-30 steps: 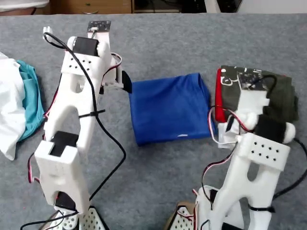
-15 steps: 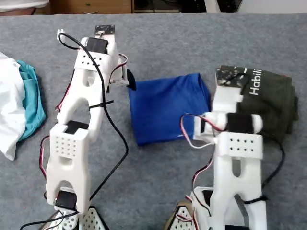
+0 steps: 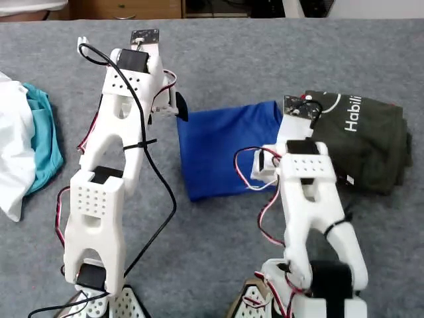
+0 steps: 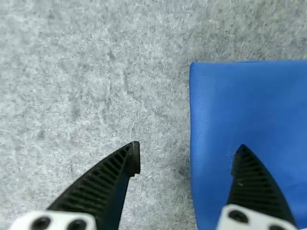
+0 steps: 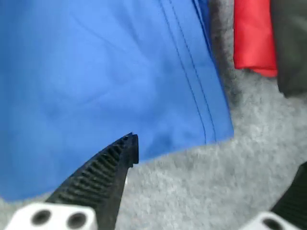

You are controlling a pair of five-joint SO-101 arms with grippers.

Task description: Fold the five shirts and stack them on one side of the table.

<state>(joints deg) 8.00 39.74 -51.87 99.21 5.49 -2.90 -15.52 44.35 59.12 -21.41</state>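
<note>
From above, a folded blue shirt [image 3: 222,149] lies on the grey surface [image 3: 218,59] between the 2 arms, with a folded dark green shirt [image 3: 371,146] just beside it and a white shirt [image 3: 13,132] and teal shirt [image 3: 43,142] heaped well apart, past the left arm [image 3: 122,99]. In the left wrist view, the left jaws gape wide and hold nothing, 1 tip over bare surface and 1 over the blue shirt's edge. In the right wrist view, the right jaws, also wide and empty, hover over the blue shirt's corner near a red shirt [image 5: 254,38].

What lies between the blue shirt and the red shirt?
A narrow strip of bare grey table cover, as the right wrist view shows.
</note>
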